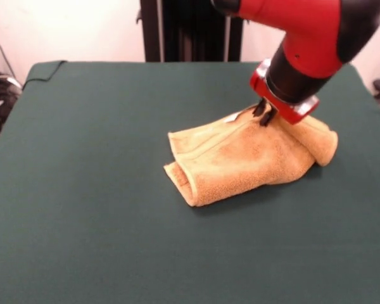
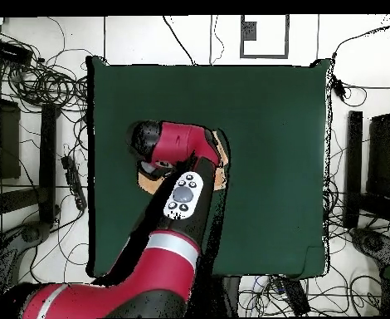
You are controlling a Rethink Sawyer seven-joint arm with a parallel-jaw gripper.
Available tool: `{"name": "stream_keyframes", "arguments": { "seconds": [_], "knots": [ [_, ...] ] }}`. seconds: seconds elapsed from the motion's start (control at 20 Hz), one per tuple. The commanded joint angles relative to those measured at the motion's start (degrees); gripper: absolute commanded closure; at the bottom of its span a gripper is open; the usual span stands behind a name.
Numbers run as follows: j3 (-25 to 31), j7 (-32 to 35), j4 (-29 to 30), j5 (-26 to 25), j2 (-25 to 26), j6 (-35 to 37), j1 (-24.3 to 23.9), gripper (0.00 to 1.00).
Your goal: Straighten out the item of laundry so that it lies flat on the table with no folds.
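Gripper [image 1: 265,116]: its tips are at the towel's back edge; I can't tell if it pinches.
Towel [image 1: 240,161]: folded over, lumpy, near the middle of the table [image 1: 82,209].
Why: probably to pull it flat.

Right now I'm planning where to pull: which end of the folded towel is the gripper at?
The rolled end toward the front view's right. The gripper meets the towel just beside it; the opposite, layered end lies free.
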Motion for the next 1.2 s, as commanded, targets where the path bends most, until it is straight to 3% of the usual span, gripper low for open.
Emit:
{"name": "stream_keyframes", "arguments": {
  "seconds": [0.05,0.3,0.5,0.75,1.2],
  "knots": [
    [0.37,15.90,-12.47,-1.06,8.46,15.32,2.71,1.00],
    [-2.19,19.84,-20.72,0.02,13.60,25.91,2.36,1.00],
    [-2.04,20.38,-21.16,1.41,13.72,25.37,2.39,1.00],
    [2.07,14.30,-9.90,2.07,6.20,4.72,3.06,1.00],
    [7.63,10.08,6.22,4.16,-2.87,-17.27,3.47,1.00]
  ]
}}
